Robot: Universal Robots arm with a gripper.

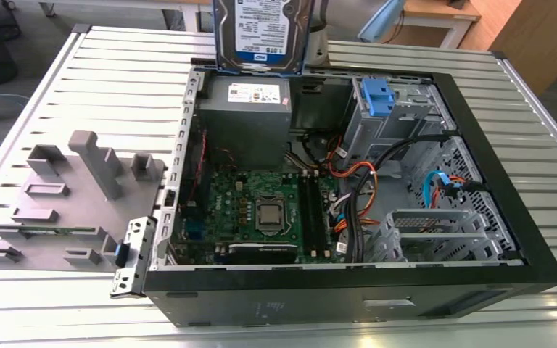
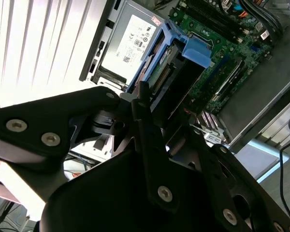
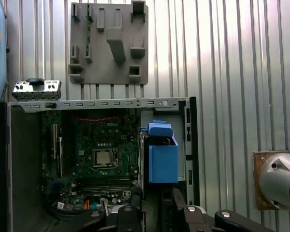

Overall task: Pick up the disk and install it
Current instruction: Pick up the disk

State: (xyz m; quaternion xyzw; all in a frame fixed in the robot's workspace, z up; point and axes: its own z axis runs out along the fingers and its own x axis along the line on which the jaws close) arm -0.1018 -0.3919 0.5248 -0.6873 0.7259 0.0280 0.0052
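Observation:
The disk [image 1: 262, 32] hangs upright in the air over the far edge of the open computer case [image 1: 539, 254], its white label with a blue band facing the exterior camera. Its blue plastic bracket [image 3: 163, 159] points down toward the case. My gripper [image 2: 147, 99] is shut on the disk [image 2: 176, 72], its dark fingers [image 2: 144, 116] clamping the end away from the blue tab. Directly under the disk lies the grey power supply box [image 1: 249, 109]. In the first wrist view the gripper [image 3: 157, 205] sits just behind the bracket.
Inside the case are a green motherboard [image 1: 259, 210], a metal drive cage with another blue bracket [image 1: 380, 98], and loose cables [image 1: 356, 181]. A grey fixture plate [image 1: 66, 196] lies on the slatted metal table [image 1: 114, 65] at the exterior view's left.

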